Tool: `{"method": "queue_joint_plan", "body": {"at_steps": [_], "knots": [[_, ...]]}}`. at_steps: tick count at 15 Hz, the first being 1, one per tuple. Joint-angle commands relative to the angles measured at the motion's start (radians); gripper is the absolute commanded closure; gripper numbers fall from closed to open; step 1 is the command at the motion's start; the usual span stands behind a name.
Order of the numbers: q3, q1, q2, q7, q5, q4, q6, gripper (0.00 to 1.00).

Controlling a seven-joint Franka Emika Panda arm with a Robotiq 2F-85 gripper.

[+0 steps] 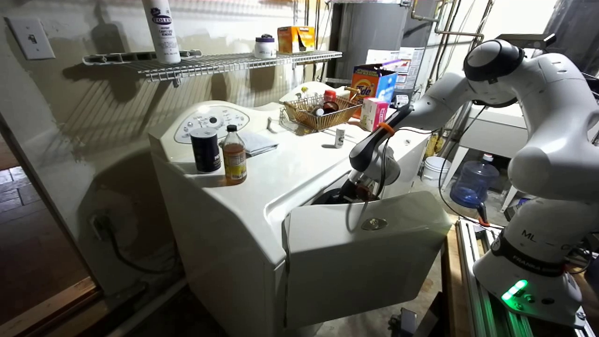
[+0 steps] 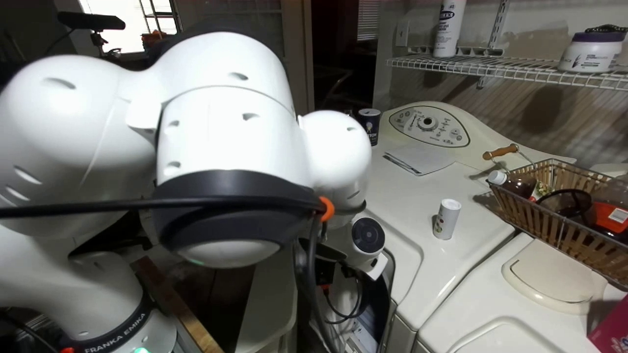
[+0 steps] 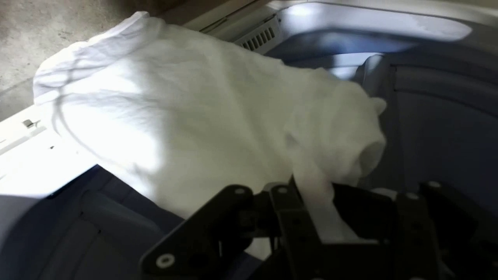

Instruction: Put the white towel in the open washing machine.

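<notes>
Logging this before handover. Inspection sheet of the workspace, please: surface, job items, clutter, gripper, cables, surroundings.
Surface: top of the washing machine pale, brightly lit, used as a shelf.
White towel: creased, spread out in the wrist view; how much is inside the machine, cannot tell.
Door: open.
Clutter: dark can, amber bottle, small shaker, all standing; paper; basket holding loose items; pink box.
Gripper: behind the door in an exterior view; towel fold between its jaws, grip cannot be judged.
Cables: black cable along the arm, hanging loose below an orange tie, possible snag.
Surroundings: wire shelf with white bottle, jar, orange box; blue jug and white bucket on the floor.
</notes>
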Motion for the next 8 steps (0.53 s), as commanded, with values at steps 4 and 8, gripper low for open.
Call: {"method": "queue_joint_plan", "body": {"at_steps": [4,8], "knots": [[0.045,-0.075,0.178,0.093,-0.136,0.022,0.115,1.0],[0.102,-0.152,0.31,0.146,-0.253,0.042,0.252,1.0]]}}
